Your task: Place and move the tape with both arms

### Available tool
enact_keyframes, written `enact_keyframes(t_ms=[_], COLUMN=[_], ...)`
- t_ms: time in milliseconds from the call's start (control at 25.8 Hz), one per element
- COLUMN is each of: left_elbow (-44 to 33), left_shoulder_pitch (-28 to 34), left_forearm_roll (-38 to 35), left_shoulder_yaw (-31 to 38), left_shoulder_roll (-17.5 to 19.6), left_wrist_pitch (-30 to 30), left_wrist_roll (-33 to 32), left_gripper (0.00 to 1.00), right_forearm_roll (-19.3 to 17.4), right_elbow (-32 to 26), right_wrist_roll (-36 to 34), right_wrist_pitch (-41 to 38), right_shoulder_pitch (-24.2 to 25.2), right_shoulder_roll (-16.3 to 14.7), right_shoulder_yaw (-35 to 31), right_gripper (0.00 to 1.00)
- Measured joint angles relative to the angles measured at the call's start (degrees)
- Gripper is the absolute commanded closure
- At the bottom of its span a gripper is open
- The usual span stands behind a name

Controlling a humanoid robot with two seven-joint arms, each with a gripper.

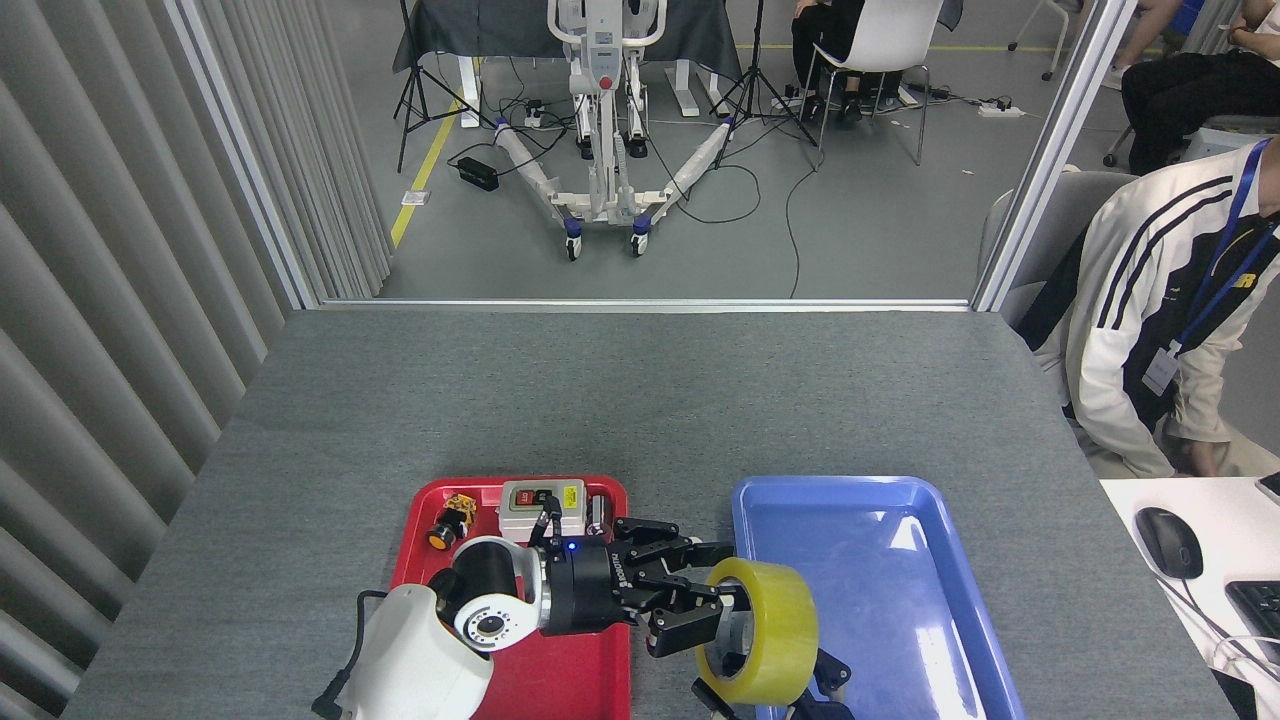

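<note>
Opening the left gripper (700, 612) to let go of the tape (785, 625), with the black fingers (672, 632) spread at the near side of the roll and one of them seeming to be reaching into the white core. Holding the roll on its edge, at 3 o'clock from the gripper, with the core hole facing back toward the wrist. Probably having gripped it this way so that the far side and the underside were staying free for another hand.

Carrying the tape above the left rim of the blue tray (900, 600), partly over the tray and partly over the strip of table (640, 400) between the two trays. Keeping the roll hanging well clear of the rim, not touching it.

Showing only a few dark parts of the right gripper (828, 672) at 6 o'clock from the roll, just below it at the bottom edge of the view. Being mostly hidden by the tape, but closing on the roll. Judging from the task, taking over the roll there underneath from the left arm.

Leaving the red tray (560, 680) at 9 o'clock under the left forearm, with a white switch box (540, 495) and a small yellow part (455, 512) lying at its far end, well apart from the tape.
</note>
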Motion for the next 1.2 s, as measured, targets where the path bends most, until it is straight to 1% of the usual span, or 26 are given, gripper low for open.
enact_keyframes(t_ms=[77,155,232,310,426,542,620,736,813,852,930,968,1007,1046,1123,1201], left_elbow=[0.05,0.06,-0.15,-0.18,-0.92,-5.01,-8.78,-13.35,-15.64,-16.62,-18.04,-18.43,-18.76,-18.98,-19.24,-19.56], left_shoulder_pitch=[0.01,0.15,0.28,1.6,5.27,10.59,14.15,19.6,23.4,25.23,28.18,29.17,30.28,31.22,32.48,33.42], left_forearm_roll=[1.02,1.44,1.51,0.73,-1.94,-6.92,-11.67,-19.79,-23.46,-24.88,-27.59,-29.51,-31.87,-34.06,-37.38,-39.02], left_shoulder_yaw=[0.98,1.82,3.7,6.05,10.05,15.29,19.59,25.11,28.11,29.23,30.47,30.78,31.06,31.19,31.37,31.42], left_shoulder_roll=[0.17,0.55,1.54,3.3,5.21,6.15,6.45,6.66,7.1,7.69,8.97,9.48,9.78,9.8,9.31,8.75], left_wrist_pitch=[1.1,3.7,7.82,11.4,14.78,15.98,16.14,16.76,17.84,18.56,19.65,20.11,21.02,21.76,24.81,27.4], left_wrist_roll=[-0.37,-1.1,0.82,3.16,10.63,19.64,25.23,33.73,39.34,42.09,45.64,46.68,47.57,48.1,49.1,49.84], left_gripper=[0.0,0.0,0.0,0.0,0.0,0.0,0.0,0.0,0.0,0.0,0.0,0.0,0.0,0.0,0.0,0.0], right_forearm_roll=[0.05,0.07,0.08,-0.13,-0.63,-1.64,-2.42,-3.57,-4.1,-4.31,-4.73,-5.14,-5.68,-6.28,-7.36,-8.03], right_elbow=[-0.06,-0.04,0.05,-0.04,0.01,0.0,-0.02,0.01,-0.05,-0.18,-0.49,-0.68,-0.88,-1.1,-1.38,-1.77], right_wrist_roll=[-0.21,-0.48,0.61,0.97,0.66,0.45,3.09,13.24,24.2,31.18,43.57,49.75,54.43,57.72,61.76,63.65], right_wrist_pitch=[0.06,0.47,2.01,4.34,8.87,12.5,13.88,16.79,20.06,21.72,24.68,25.7,26.45,27.38,28.93,29.84], right_shoulder_pitch=[-0.02,0.0,0.24,0.09,-0.04,-0.37,-0.71,-0.95,-1.38,-1.86,-3.18,-3.86,-4.54,-5.4,-6.83,-7.85], right_shoulder_roll=[-0.09,-0.22,-0.42,-0.59,-1.23,-1.81,-2.26,-2.81,-2.84,-2.81,-2.75,-2.75,-2.75,-2.83,-3.05,-3.21], right_shoulder_yaw=[-0.3,-0.82,-1.54,-2.71,-4.82,-7.47,-9.25,-11.08,-11.65,-11.68,-11.69,-11.65,-11.6,-11.59,-11.57,-11.57], right_gripper=[1.0,1.0,1.0,1.0,1.0,1.0,1.0,1.0,1.0,1.0,1.0,0.86,0.46,0.0,0.0,0.0])
